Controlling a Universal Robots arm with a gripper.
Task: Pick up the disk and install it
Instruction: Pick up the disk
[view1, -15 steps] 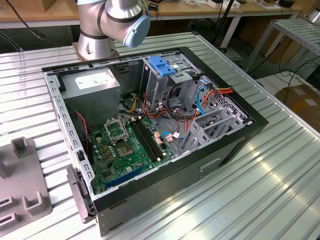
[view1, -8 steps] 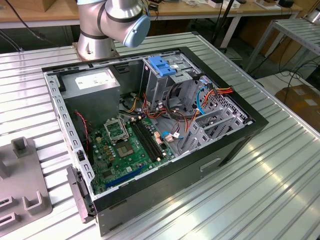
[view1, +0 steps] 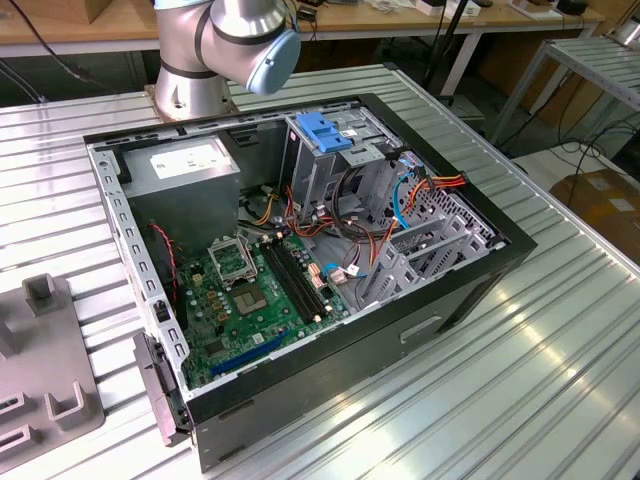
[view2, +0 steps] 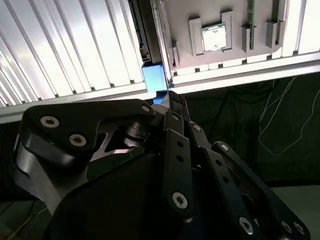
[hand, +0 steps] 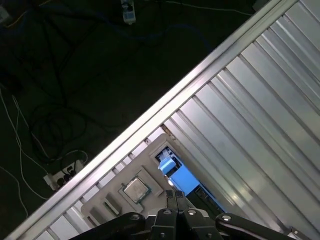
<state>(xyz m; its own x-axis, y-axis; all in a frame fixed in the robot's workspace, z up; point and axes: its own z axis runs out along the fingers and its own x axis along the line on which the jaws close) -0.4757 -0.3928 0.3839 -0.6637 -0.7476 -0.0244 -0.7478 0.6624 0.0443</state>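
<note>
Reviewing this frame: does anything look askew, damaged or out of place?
Nothing stands out. The open computer case lies flat on the table, its cables loose but contained. In the first wrist view the gripper hangs above the disk, seemingly on edge beside the grey tray.

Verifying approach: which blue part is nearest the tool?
The disk's blue rail beside the grey tray, just off the tool in both wrist views. The other, the blue cage handle, sits inside the PC case.

Disk (hand: 182, 179) partly hidden behind pincer (hand: 176, 194)
</note>
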